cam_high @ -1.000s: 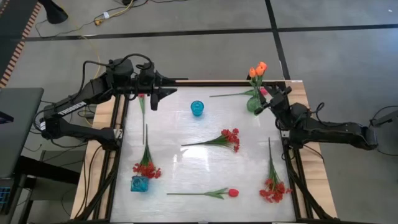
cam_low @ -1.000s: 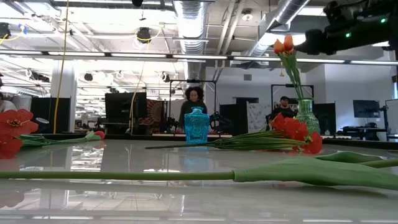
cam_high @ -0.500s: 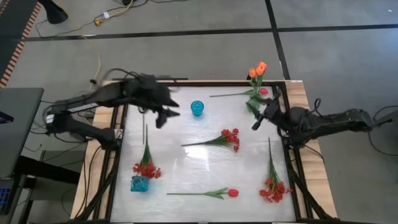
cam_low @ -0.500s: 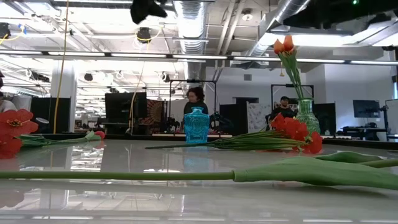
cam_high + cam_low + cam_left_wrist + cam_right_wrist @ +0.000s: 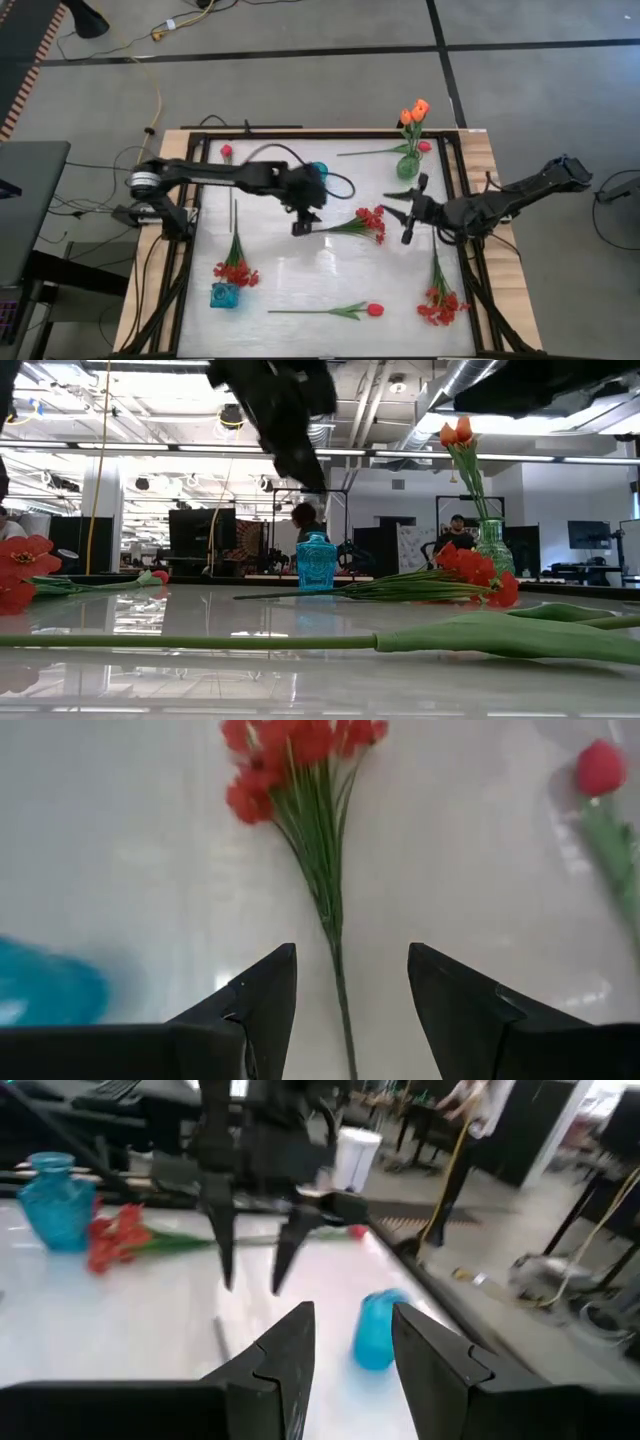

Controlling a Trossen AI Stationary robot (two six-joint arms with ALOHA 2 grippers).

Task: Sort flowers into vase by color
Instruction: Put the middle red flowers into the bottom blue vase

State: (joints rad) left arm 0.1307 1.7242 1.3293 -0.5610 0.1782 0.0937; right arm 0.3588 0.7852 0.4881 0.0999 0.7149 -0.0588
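The left gripper (image 5: 345, 1010) hangs with its fingers spread and empty, straddling the stem of a red blossom spray (image 5: 300, 780) lying on the white table (image 5: 300, 270) just ahead. The right gripper (image 5: 408, 213), also parted and empty, hovers beyond that spray's blossoms.

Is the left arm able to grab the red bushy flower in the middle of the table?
Probably yes. The left gripper hangs open right over the thin stem of the red spray, and nothing lies between them.
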